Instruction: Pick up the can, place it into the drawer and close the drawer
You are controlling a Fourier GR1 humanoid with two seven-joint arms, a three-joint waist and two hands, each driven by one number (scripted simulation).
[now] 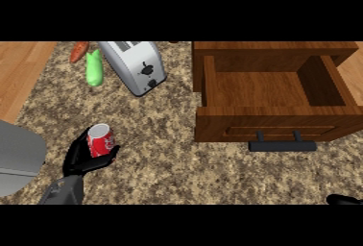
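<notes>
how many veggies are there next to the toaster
2. A green one lies just left of the toaster. An orange one lies beside the green one's far end, partly cut off at the view's top edge. More may be hidden beyond that edge.

Drawer sits open at right on the counter, handle on its near face, cabinet behind it. Toaster at back, left of the drawer. Cucumber just left of the toaster, carrot behind it. Can near left, in the left hand, well apart from the drawer. Right hand at near right corner.
</notes>
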